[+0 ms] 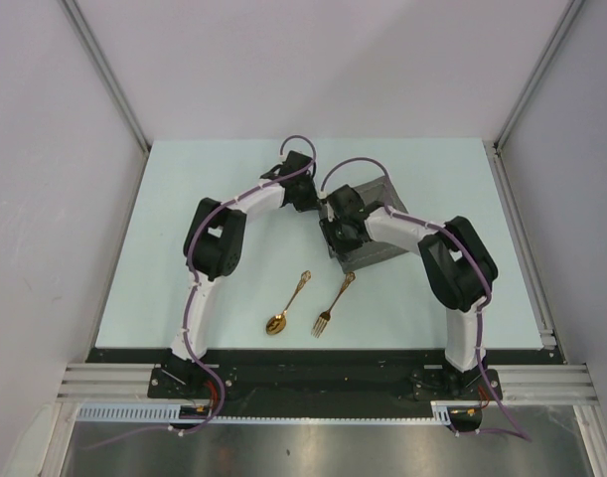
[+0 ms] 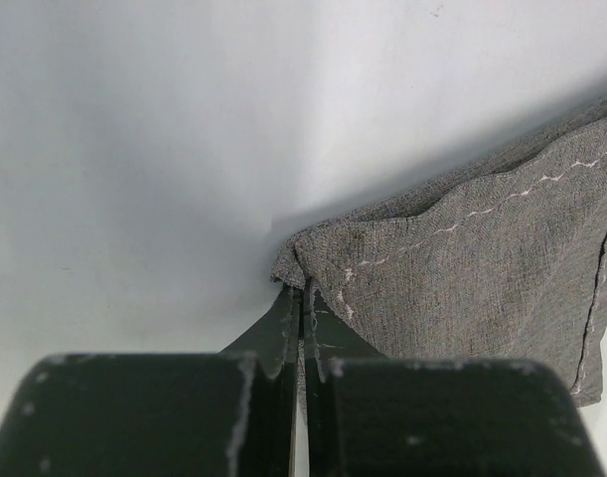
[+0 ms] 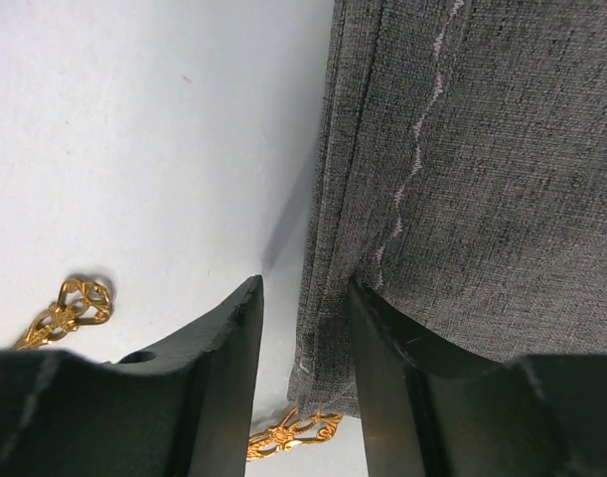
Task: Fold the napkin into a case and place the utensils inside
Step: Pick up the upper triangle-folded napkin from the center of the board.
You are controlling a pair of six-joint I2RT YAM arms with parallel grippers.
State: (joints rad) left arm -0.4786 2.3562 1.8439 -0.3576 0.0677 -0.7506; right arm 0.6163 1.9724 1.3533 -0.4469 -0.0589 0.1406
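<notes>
Pale mint counter (image 1: 184,298), matte finish. A dark grey woven napkin (image 1: 375,258) lies folded at far centre-right, its edges layered. A gold spoon (image 1: 290,300) and gold fork (image 1: 336,301) lie side by side nearer the front, not touching, ornate handles angled toward the napkin.
</notes>
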